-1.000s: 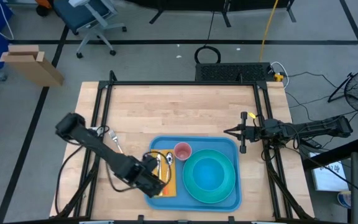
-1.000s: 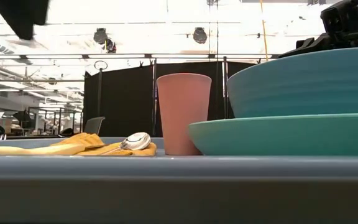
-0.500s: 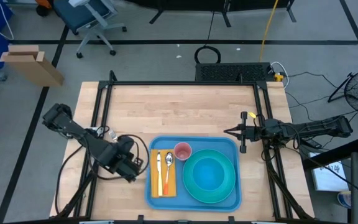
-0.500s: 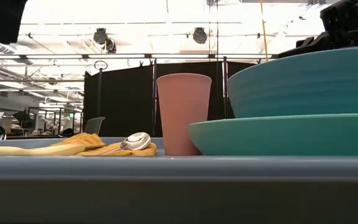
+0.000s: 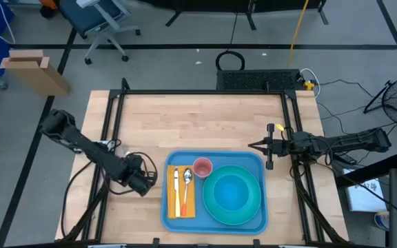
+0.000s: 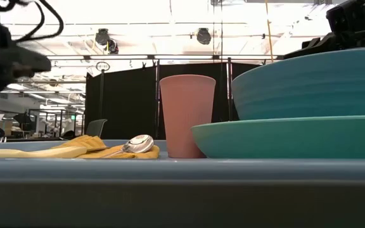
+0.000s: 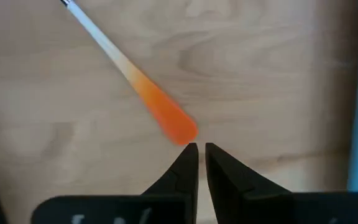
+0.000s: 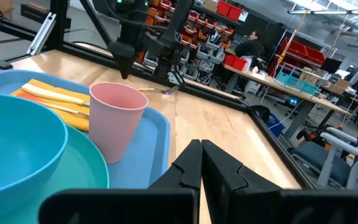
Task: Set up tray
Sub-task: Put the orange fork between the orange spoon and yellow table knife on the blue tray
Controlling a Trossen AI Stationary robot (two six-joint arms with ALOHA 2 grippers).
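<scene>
Now the large flat blue plastic tray (image 5: 214, 222), rounded corners and low rim, lies loaded; the left gripper (image 5: 150, 180) beside it and the right gripper (image 5: 270, 146) both have fingers pressed together.

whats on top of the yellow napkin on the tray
On the yellow napkin, at the left end of the blue tray, lie a spoon and a knife. The napkin hides the tray floor beneath; anything under it cannot be seen.
</scene>
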